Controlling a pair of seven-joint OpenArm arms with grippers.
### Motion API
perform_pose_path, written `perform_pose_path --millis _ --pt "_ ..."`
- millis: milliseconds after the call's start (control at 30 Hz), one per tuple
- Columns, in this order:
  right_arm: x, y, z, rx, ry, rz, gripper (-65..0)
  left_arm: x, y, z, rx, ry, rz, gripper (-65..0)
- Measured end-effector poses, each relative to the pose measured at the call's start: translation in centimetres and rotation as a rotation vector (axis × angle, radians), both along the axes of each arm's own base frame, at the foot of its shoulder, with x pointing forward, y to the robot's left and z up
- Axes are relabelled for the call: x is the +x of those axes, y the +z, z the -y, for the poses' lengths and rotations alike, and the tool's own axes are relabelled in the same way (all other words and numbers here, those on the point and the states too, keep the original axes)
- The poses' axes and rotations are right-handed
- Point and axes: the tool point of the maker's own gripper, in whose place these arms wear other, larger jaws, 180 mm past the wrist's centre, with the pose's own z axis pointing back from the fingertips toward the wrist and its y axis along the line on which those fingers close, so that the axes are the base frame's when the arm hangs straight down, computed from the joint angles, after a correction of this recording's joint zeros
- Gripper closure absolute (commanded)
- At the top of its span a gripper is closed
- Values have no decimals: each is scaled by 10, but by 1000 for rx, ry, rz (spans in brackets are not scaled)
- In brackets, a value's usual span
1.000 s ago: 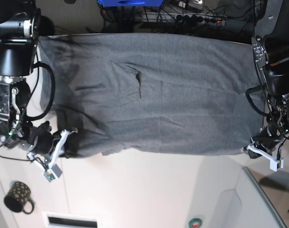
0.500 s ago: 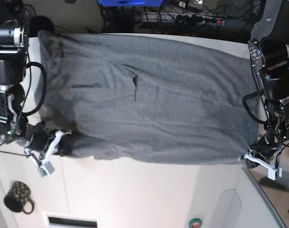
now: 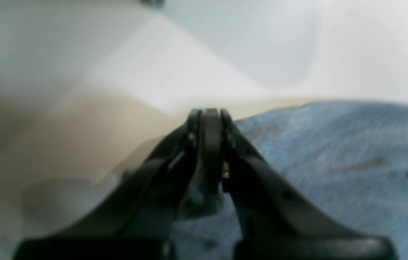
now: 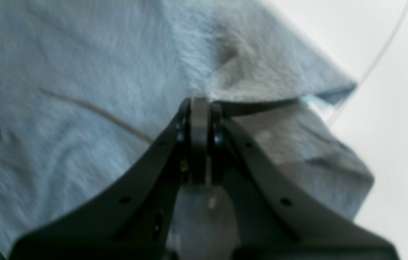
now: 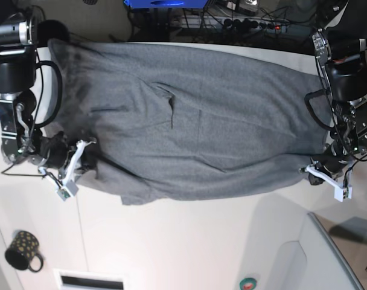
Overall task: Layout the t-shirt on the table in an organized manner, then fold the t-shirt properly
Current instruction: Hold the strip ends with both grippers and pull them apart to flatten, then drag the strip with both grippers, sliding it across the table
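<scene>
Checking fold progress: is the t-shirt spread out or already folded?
Spread out. In the base view the t-shirt lies open across most of the table, with a few wrinkles and no fold made yet.

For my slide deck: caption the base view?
Both grippers pinch the grey t-shirt's near edge, spread across the white table.
</scene>
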Motion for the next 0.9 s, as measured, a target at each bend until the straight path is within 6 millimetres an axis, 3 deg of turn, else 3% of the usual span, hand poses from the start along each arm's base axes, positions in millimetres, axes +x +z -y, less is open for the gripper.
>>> perform_pose_path --millis 233,367,500,633,767,900 --pt "-36 -15 19 -30 -43 -78 -6 -33 -21 -13 26 3 -71 0" --pt "-42 -5 38 -65 -76 -75 -6 -39 -20 -24 39 12 -78 0" --pt "-61 -3 37 -104 -51 -98 -6 -46 -22 -10 24 -82 -145 0" --pt "-73 1 36 -110 -71 -116 -6 -46 -6 2 66 -139 -98 0" --pt "-93 4 29 -108 -84 -119 -6 -57 -8 15 86 -171 -98 0" --pt "-112 11 26 -144 -62 -127 -6 -60 -7 14 93 -179 -99 0"
